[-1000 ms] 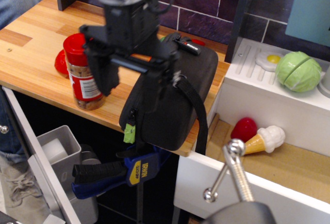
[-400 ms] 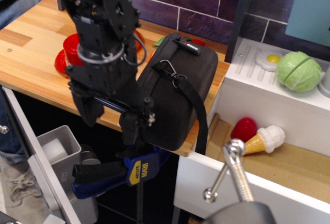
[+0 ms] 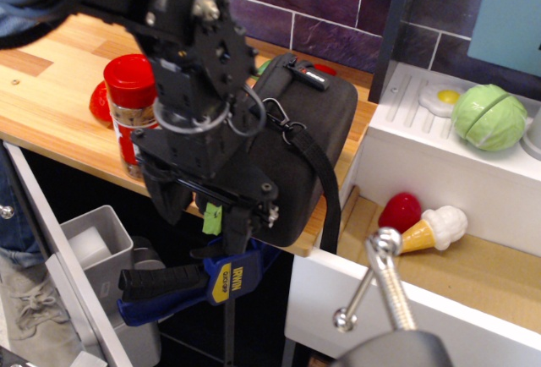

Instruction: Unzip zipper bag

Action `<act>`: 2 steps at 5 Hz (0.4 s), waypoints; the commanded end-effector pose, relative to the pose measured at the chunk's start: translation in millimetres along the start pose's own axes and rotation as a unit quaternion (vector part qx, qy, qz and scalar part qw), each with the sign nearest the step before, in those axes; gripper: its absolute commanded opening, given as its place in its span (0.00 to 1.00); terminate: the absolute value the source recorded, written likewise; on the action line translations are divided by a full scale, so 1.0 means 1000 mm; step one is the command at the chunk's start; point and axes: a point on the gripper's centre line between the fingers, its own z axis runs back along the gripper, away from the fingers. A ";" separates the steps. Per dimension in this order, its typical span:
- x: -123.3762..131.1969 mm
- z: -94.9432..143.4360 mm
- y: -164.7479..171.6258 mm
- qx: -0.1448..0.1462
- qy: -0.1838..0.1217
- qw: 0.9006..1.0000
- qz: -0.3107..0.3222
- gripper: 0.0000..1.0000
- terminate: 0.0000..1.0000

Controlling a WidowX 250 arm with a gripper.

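The zipper bag [image 3: 317, 126] is a black rounded case lying at the front edge of the wooden counter [image 3: 59, 88]. Its black strap [image 3: 325, 183] hangs over the edge. A metal clip ring [image 3: 275, 113] sits on top and a red-marked label [image 3: 308, 73] at the far end. The lime-green pull tab [image 3: 211, 217] hangs at the bag's front left corner. My gripper [image 3: 203, 225] is open in front of that corner, its two fingers on either side of the tab. I cannot tell whether they touch it. The arm hides the bag's left side.
A red-lidded spice jar [image 3: 128, 88] stands left of the bag, partly behind my arm. A blue clamp [image 3: 199, 278] and grey bin [image 3: 93, 244] are below the counter. To the right is a white unit with a green cabbage [image 3: 489, 117], fried egg [image 3: 444, 96] and ice-cream cone [image 3: 435, 227].
My gripper dropped from above the bag to its front left corner, then shifted right. Its open fingers now stand on either side of the green pull tab. The bag has not moved.
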 end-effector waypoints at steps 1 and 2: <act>0.011 -0.004 0.001 0.002 -0.022 1.000 0.015 0.00 0.00; 0.016 0.002 0.001 -0.002 -0.026 0.999 0.023 0.00 0.00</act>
